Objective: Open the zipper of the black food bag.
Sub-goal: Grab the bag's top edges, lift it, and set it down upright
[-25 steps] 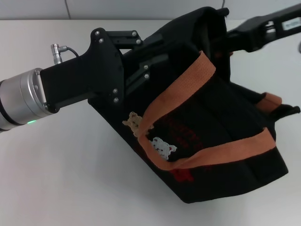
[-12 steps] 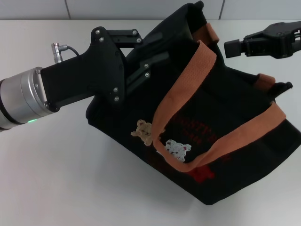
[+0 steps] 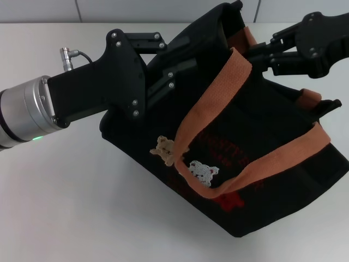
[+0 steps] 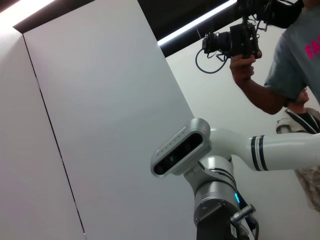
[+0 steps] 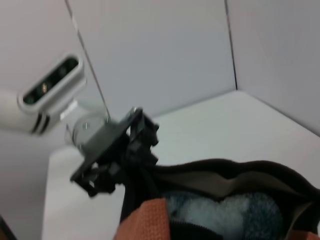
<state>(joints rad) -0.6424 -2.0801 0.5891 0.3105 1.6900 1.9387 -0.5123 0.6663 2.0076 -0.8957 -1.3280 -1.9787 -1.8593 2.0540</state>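
Note:
The black food bag [image 3: 262,164] stands tilted on the white table, with orange-brown handles [image 3: 218,98] and bear patches [image 3: 203,172] on its front. My left gripper [image 3: 173,68] is shut on the bag's top rim at its left corner; the right wrist view shows the same left gripper [image 5: 134,150] clamped on that rim. My right gripper [image 3: 255,54] reaches in from the upper right and sits against the top rim beside the handle. The bag's mouth [image 5: 225,207] gapes, showing pale lining. I cannot pick out the zipper or its pull against the black fabric.
The white table [image 3: 71,202] runs out to the left and front of the bag. Its back edge meets a pale wall [image 3: 136,10]. The left wrist view shows only a wall panel, my right arm [image 4: 182,145] and a person with a camera [image 4: 235,40].
The right gripper let go of the bag's top, drew back to the right, and has now come in against the rim again. The bag shifted and turned slightly. The left gripper held still.

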